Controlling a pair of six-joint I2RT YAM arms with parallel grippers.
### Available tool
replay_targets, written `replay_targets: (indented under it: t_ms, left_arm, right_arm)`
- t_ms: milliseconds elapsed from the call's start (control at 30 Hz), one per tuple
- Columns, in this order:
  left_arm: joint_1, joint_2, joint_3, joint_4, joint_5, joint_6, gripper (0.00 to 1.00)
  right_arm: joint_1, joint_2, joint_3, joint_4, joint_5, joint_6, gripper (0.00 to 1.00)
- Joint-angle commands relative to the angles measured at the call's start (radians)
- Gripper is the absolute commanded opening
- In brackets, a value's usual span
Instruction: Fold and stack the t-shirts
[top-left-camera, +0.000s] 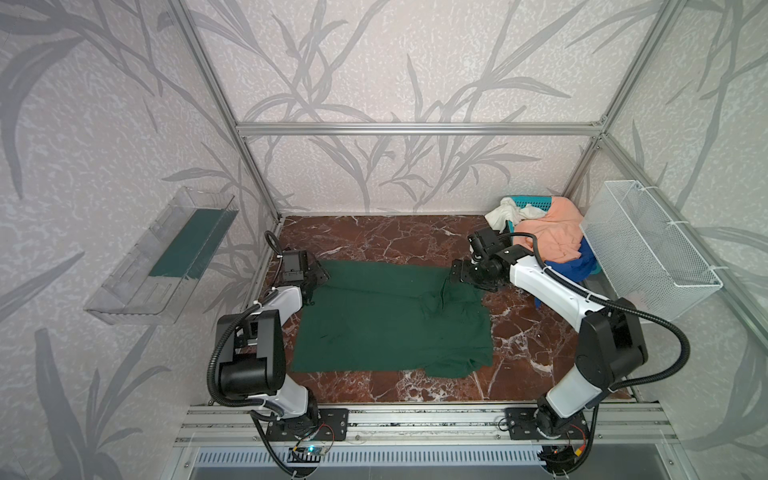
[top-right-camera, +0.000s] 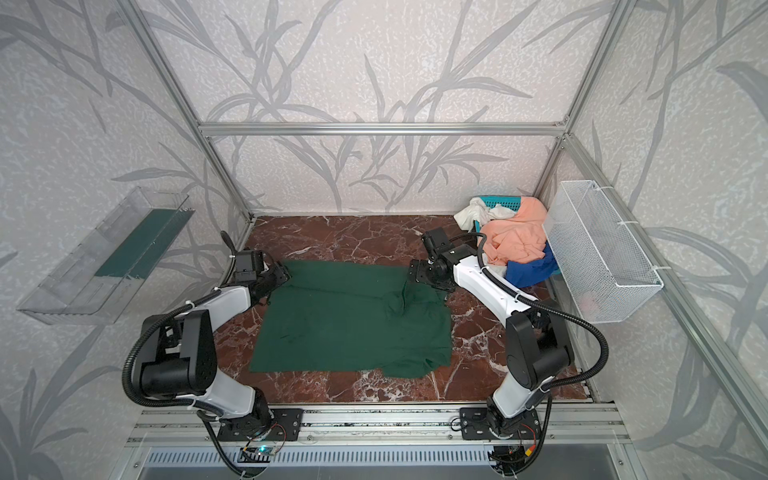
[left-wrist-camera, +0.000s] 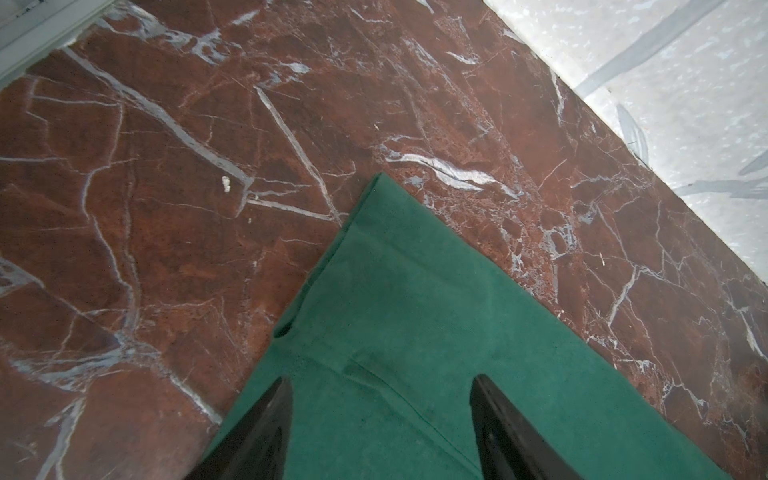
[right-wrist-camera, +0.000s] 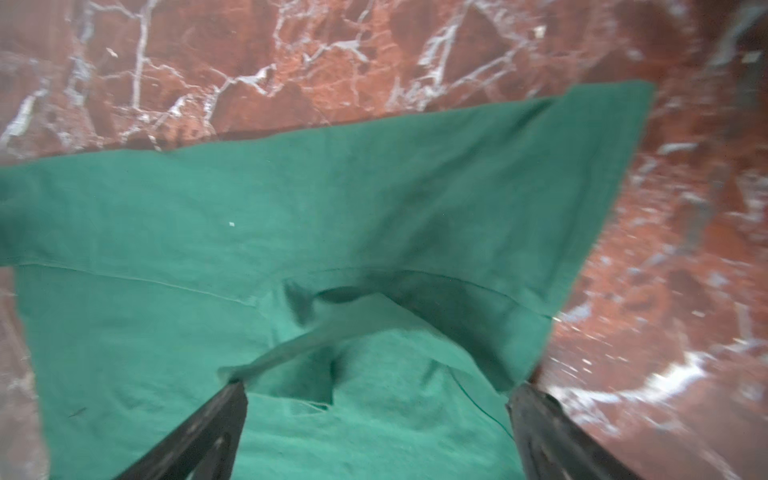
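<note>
A large dark green t-shirt (top-left-camera: 390, 320) (top-right-camera: 353, 320) lies spread on the marble table, rumpled along its right side and near edge. My left gripper (top-left-camera: 323, 276) (top-right-camera: 286, 274) hovers over the shirt's far left corner; in the left wrist view it (left-wrist-camera: 380, 380) is open, with flat green cloth (left-wrist-camera: 415, 332) under the gap. My right gripper (top-left-camera: 454, 272) (top-right-camera: 412, 270) is at the far right corner. In the right wrist view it (right-wrist-camera: 376, 386) is open wide over the shirt (right-wrist-camera: 291, 208), and a raised flap of cloth touches one fingertip (right-wrist-camera: 235, 392). Peach (top-left-camera: 548, 237), white (top-left-camera: 509, 212) and blue (top-left-camera: 582, 262) t-shirts are heaped at the back right.
The heap sits in a teal slotted basket (top-left-camera: 534, 203) in the back right corner. A white wire-mesh basket (top-left-camera: 648, 245) hangs on the right wall and a clear plastic tray (top-left-camera: 137, 286) on the left wall. Aluminium frame posts bound the table.
</note>
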Motion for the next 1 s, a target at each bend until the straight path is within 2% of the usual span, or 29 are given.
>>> replay_targets:
  t_ms: [0,233,400,600,733,800,967]
  left_arm:
    - [-0.002,0.013,0.007,0.007,0.015,0.009,0.69]
    - [-0.002,0.033,0.012,0.015,0.04,0.005,0.69]
    - [-0.002,0.055,0.026,0.012,0.059,-0.001,0.69]
    - [-0.001,0.058,0.029,0.011,0.062,-0.001,0.69]
    - [-0.002,0.063,0.028,0.015,0.067,-0.005,0.69]
    - [-0.002,0.07,0.031,0.017,0.073,-0.01,0.69]
    - [-0.002,0.086,0.04,0.014,0.086,-0.013,0.68]
  right_arm:
    - [-0.033,0.067,0.06,0.025,-0.058,0.063,0.98]
    - [-0.047,0.093,0.074,0.073,-0.113,0.131,0.98]
    - [-0.048,0.112,0.075,0.092,-0.163,0.125,0.99]
    - [-0.038,0.153,0.097,0.081,-0.234,0.107,0.91]
    - [-0.029,0.157,0.084,0.075,-0.226,0.095,0.76]
    - [-0.029,0.156,0.078,0.062,-0.212,0.087,0.61]
    - [-0.016,0.141,0.083,0.02,-0.178,0.031,0.36]
